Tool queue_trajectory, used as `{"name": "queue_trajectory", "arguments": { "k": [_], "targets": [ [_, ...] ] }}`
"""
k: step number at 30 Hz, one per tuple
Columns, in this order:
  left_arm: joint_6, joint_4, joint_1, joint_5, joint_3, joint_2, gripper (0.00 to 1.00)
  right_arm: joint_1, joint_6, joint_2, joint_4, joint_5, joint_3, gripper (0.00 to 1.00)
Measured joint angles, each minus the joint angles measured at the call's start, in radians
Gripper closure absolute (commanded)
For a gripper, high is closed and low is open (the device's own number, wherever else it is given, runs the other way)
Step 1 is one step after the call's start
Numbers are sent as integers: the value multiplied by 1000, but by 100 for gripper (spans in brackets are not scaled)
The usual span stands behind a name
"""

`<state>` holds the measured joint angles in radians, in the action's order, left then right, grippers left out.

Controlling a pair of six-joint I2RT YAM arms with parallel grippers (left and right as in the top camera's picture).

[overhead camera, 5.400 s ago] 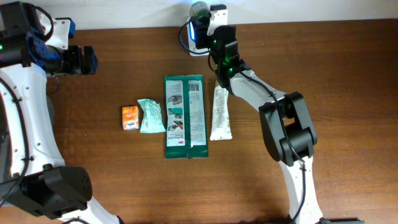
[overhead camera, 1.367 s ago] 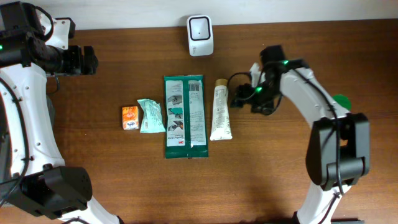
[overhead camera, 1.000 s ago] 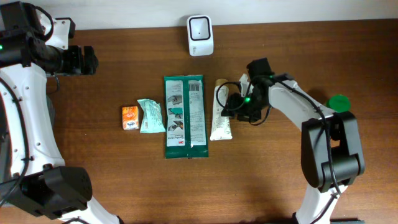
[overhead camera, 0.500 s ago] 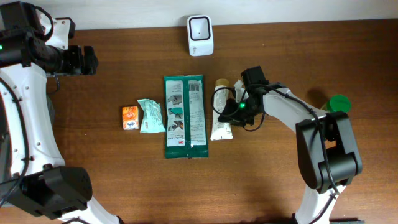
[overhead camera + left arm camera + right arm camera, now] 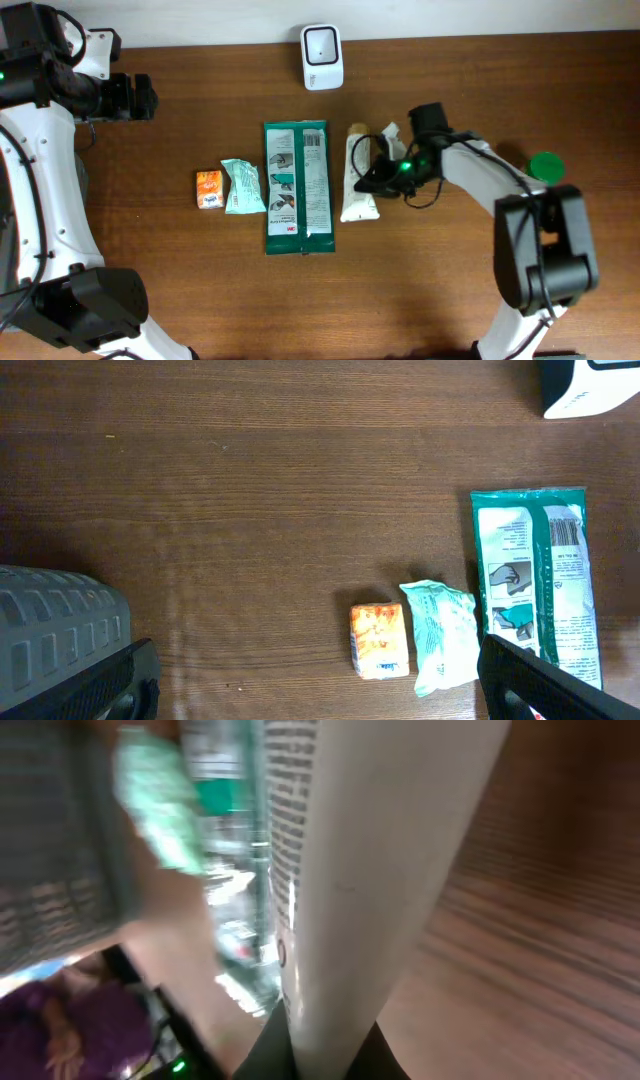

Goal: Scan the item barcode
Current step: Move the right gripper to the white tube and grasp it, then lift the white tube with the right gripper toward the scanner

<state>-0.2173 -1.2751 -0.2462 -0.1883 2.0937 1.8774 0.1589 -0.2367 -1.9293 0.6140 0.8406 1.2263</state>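
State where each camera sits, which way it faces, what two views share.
Overhead: above the table, facing straight down on the white tube, green pack and scanner; both arms show.
Left wrist: high over the table, facing down; open fingers in the bottom corners.
Right wrist: low, blurred, against the white tube; both of its fingertips at the bottom middle.
Shared: overhead and left wrist both show the green pack.

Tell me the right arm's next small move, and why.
Probably lift the white tube a little off the table. The right claw is shut on it, the tube lies beside the green packet, and the white scanner stands at the far edge, so it needs clearance before going there.
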Motion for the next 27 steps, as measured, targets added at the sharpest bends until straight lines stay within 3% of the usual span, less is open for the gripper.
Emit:
{"name": "queue_trajectory", "arguments": {
  "k": [5,11,25,27],
  "targets": [
    [0,0,0,0,0,0,1,-36,93,38,30,139,0,96],
    [0,0,0,0,0,0,1,-36,155,38,59,170,0,96],
    [0,0,0,0,0,0,1,-27,75,38,206,-452,0,96],
    [0,0,0,0,0,0,1,-16,74,38,208,-480,1,89]
  ]
}}
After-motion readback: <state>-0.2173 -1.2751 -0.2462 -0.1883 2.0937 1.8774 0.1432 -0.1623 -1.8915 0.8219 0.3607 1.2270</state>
